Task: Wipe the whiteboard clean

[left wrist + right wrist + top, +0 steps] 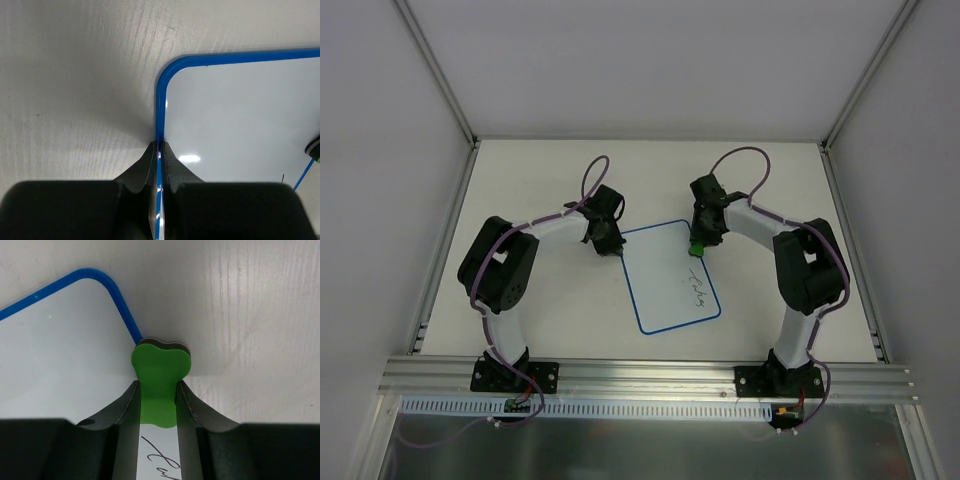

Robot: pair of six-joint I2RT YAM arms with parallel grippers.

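The whiteboard (pixel 665 280) lies flat in the middle of the table, white with a thin blue border and dark handwriting (pixel 696 289) near its right side. My left gripper (pixel 608 246) is shut on the board's far left edge; the left wrist view shows the blue border (pixel 160 120) pinched between the jaws. My right gripper (pixel 698 246) is shut on the green eraser (pixel 160 372), which rests on the board's far right edge by the rounded corner. The handwriting (pixel 162 460) shows between the right fingers, just in front of the eraser.
The white table (pixel 550 330) is walled by white panels on three sides. An aluminium rail (pixel 650 375) with both arm bases runs along the near edge.
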